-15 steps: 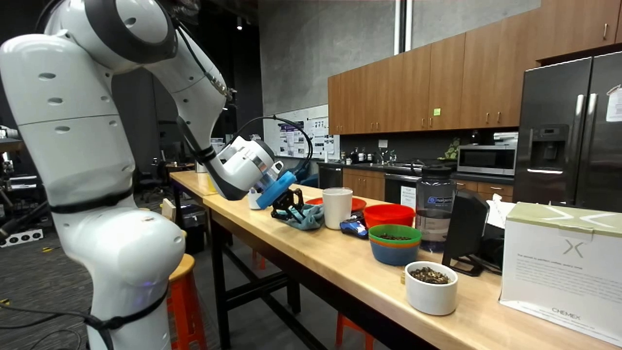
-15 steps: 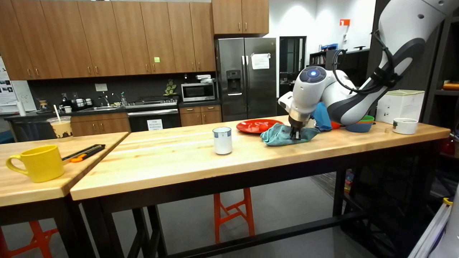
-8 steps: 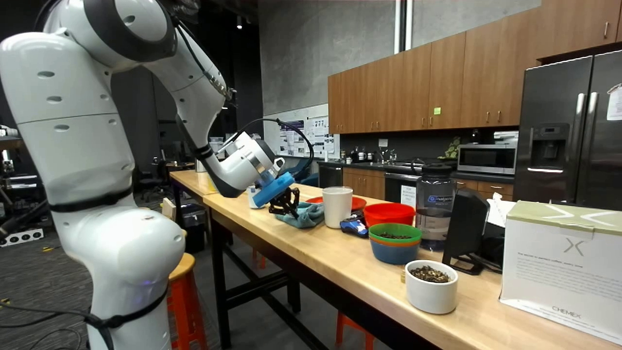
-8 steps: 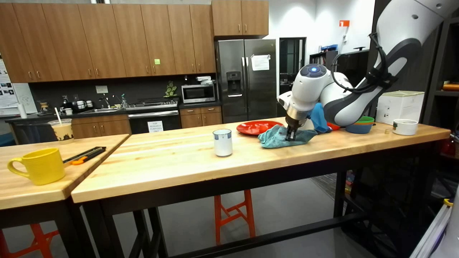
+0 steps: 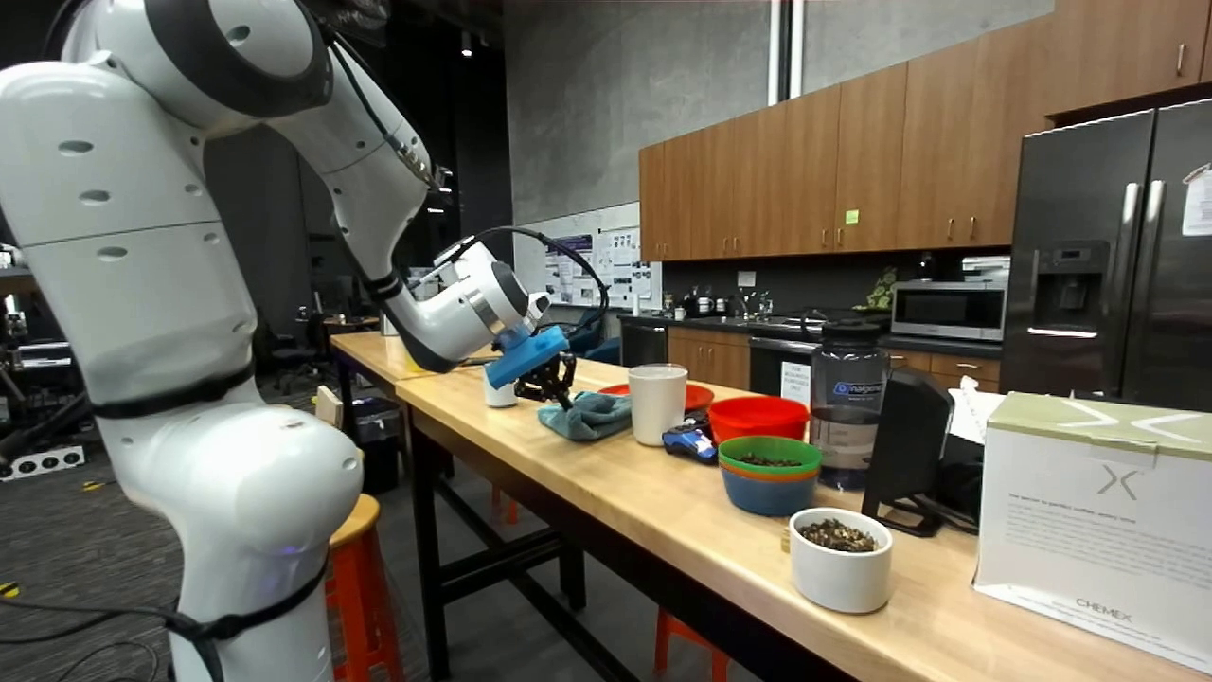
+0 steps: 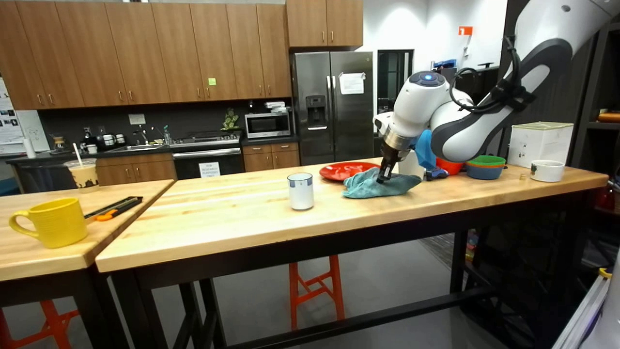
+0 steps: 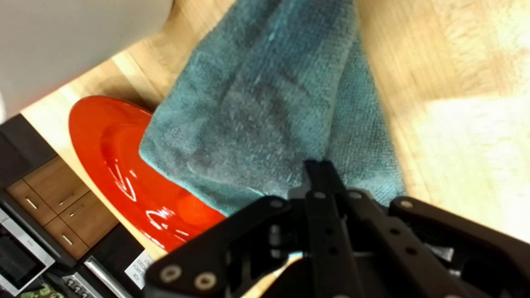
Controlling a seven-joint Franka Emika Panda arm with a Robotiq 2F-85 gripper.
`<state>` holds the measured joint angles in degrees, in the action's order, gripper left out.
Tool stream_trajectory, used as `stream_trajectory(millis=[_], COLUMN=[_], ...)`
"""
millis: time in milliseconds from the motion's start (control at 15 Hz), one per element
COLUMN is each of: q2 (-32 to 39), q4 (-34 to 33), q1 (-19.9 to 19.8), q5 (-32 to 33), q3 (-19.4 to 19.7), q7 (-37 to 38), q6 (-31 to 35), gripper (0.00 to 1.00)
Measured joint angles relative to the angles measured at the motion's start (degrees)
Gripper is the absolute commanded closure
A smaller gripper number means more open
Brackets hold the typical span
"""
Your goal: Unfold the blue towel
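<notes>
The towel (image 7: pixel 265 107) lies folded on the table (image 6: pixel 218 213), right under my claw (image 7: pixel 319 162), with the plate (image 7: pixel 91 136) just beside it and the cup (image 5: pixel 658 407) near. Whether it touches the plate I can't tell. The claw is clenched, fingers (image 7: pixel 331 178) together, and I judge that they pinch a corner of the upper layer: that layer's edge runs straight to the tips, though the nip itself is hard to see.

The next move hangs on how the towel lies from that pinch. In the wrist view its long axis runs from the tips toward the top, and most of what I can see of it is ahead of the claw, with the lower layer peeking out along the right and again on the plate's side. In an exterior view its length goes along the table, with the tips between its two ends, and the mug (image 6: pixel 301 193) stands apart at the left.

I take this as early in the unfolding: a corner caught, the flap not yet turned over. I'd raise the corner before carrying it, away from plate and cup; where the crease sits I can't say. With only my one arm (image 6: pixel 460 131), nothing pins the lower layer, so a low pull could drag the whole towel.
</notes>
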<state>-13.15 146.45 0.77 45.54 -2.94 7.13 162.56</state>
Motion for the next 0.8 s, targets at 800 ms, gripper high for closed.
stream_trajectory(millis=[800], q2=[-8.1], q4=[-0.1], q1=[0.1], q5=[-1.4], q3=[2.0], q7=[-0.3], q6=[3.9], gripper=[1.00])
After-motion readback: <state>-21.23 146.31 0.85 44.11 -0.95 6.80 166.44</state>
